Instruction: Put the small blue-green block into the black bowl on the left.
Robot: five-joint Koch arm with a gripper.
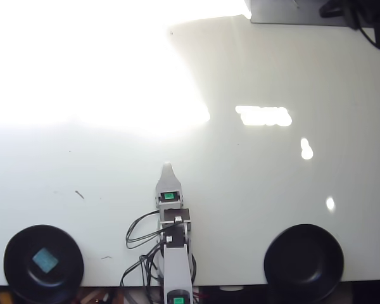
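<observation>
White table [253, 177]; blue-green block [45, 260] inside left black bowl [12, 253]; gripper [167, 167] state unclear.

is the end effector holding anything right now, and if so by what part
Nothing is held. The end effector sits over bare table with nothing at its tip, and the small blue-green block lies inside the black bowl at lower left of the overhead view.

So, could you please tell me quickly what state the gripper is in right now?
Gripper: cannot tell if open or shut; only one pale tip shows in the overhead view. It holds nothing visible; the small teal square block lies in the glossy black bowl at lower left.
</observation>
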